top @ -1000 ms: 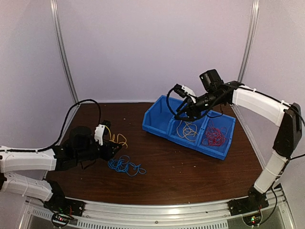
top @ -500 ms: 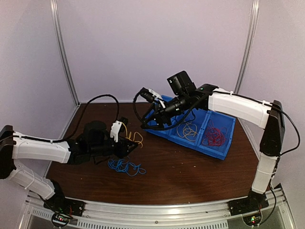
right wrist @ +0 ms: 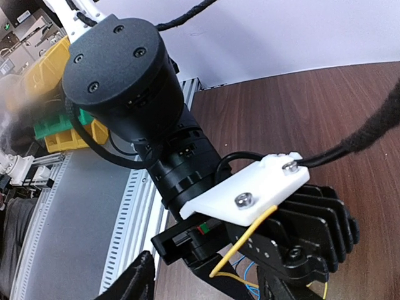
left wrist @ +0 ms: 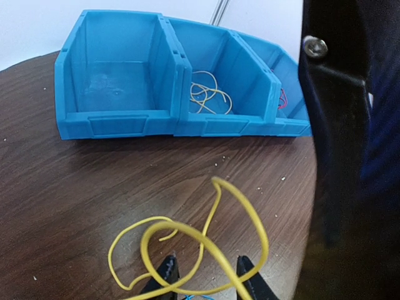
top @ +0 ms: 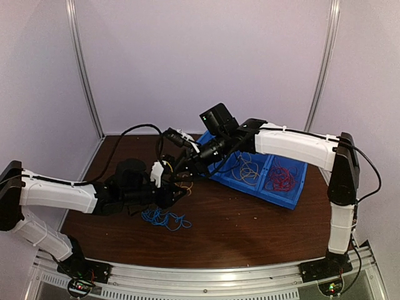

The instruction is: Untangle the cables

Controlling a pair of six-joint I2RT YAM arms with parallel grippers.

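Observation:
My left gripper [top: 180, 192] holds a yellow cable [top: 182, 185] above the table; in the left wrist view the yellow loops [left wrist: 206, 247] run between and over its fingertips [left wrist: 165, 272], with a thin blue strand below. My right gripper [top: 187, 164] is open and empty, right above the left gripper. In the right wrist view its spread fingers [right wrist: 140, 278] straddle the left gripper's body, where the yellow cable [right wrist: 240, 247] sticks out. A bunch of blue cables [top: 164, 219] lies on the table below the left gripper.
A blue three-part bin [top: 250, 189] stands at the back right, also in the left wrist view [left wrist: 119, 122]. Its left part is empty, the middle holds yellow cables [top: 249, 170], the right holds red cables [top: 281, 179]. The table edge is near the left arm.
My right arm has swung left from over the bin to just above the left gripper. My left gripper has moved right and up with the yellow cable.

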